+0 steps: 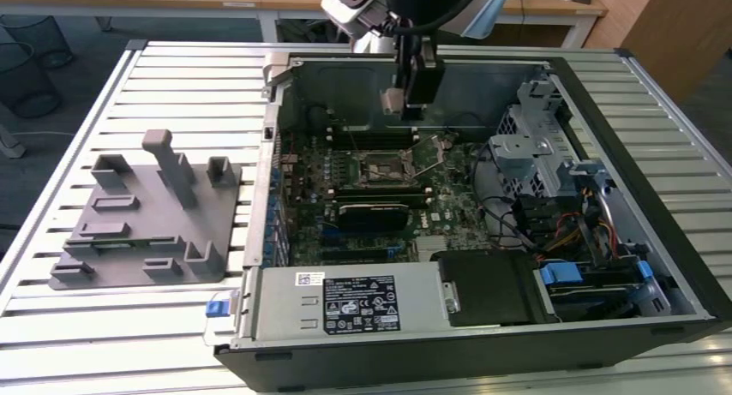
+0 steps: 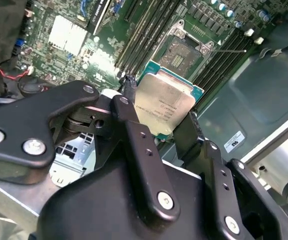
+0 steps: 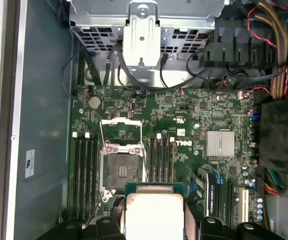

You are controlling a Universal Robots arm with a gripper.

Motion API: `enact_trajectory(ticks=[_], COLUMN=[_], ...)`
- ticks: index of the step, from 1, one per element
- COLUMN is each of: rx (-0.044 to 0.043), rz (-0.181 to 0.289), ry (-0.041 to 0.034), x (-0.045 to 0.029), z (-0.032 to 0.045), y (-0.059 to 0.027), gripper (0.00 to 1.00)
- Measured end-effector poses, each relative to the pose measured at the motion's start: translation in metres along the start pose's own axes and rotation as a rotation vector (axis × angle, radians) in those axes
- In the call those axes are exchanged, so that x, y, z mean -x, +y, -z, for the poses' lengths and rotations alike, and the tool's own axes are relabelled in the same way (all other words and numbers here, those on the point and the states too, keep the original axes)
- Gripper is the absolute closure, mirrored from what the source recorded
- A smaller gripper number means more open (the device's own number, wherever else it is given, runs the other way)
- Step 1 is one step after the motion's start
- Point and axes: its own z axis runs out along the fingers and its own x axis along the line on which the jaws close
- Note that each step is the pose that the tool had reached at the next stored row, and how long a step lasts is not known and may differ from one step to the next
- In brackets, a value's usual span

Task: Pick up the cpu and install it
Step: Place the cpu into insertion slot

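The cpu (image 2: 166, 107), a flat square chip with a silvery top and a green rim, is clamped between my black fingers (image 2: 133, 130). My gripper (image 2: 159, 107) is shut on it. In the exterior view the gripper (image 1: 410, 99) hangs inside the open computer case (image 1: 675, 266), above the motherboard (image 1: 458, 206) and near the case's far wall. The cpu (image 1: 393, 101) shows as a small pale plate at the fingertips. The metal-framed socket (image 1: 383, 165) lies below it with its retaining frame lifted. In the first wrist view the cpu (image 3: 154, 212) sits just short of the socket (image 3: 121, 172).
A grey plastic holder tray (image 1: 143, 215) rests on the slatted table at the exterior view's left. Inside the case are the power supply (image 1: 349, 302), a metal drive cage (image 1: 537, 146), loose cables (image 1: 549, 232), memory slots (image 3: 159, 160) flanking the socket and a silver heatsink (image 3: 220, 144).
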Motion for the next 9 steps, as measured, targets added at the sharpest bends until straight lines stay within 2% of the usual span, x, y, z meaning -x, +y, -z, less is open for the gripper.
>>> enact_trajectory(ticks=[5, 9], rx=[0.0, 0.0], rz=[0.0, 0.0], ry=[0.0026, 0.0046], x=[-0.0006, -0.0046], z=[-0.0091, -0.0164], y=[-0.0002, -0.0004], gripper=[0.46, 0.46])
